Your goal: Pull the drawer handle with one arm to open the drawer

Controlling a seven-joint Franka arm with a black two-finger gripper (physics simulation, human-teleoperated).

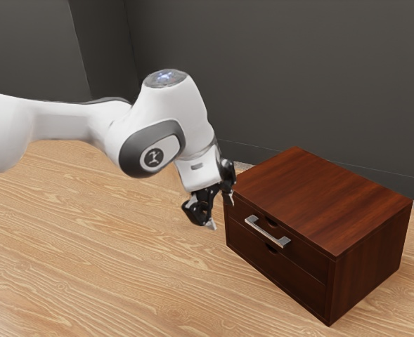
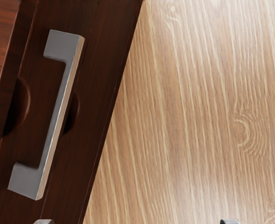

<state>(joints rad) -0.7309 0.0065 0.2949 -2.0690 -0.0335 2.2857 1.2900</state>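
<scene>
A dark wooden cabinet (image 1: pixel 319 203) stands on the wooden floor at the exterior view's right. Its upper drawer (image 1: pixel 291 246) carries a silver bar handle (image 1: pixel 267 231) and sits flush with the cabinet front. My gripper (image 1: pixel 217 210) hangs just off the cabinet's front corner, to the left of the handle and apart from it. It is open with nothing between its fingers. In the wrist view the handle (image 2: pixel 53 116) lies against the drawer front (image 2: pixel 95 93), off to one side of my hand, and the two fingertips (image 2: pixel 228 221) stand wide apart.
A lower drawer (image 1: pixel 277 270) sits beneath the upper one. Light wooden floor (image 1: pixel 108 267) spreads in front of and beside the cabinet. A dark grey wall (image 1: pixel 298 70) runs behind it.
</scene>
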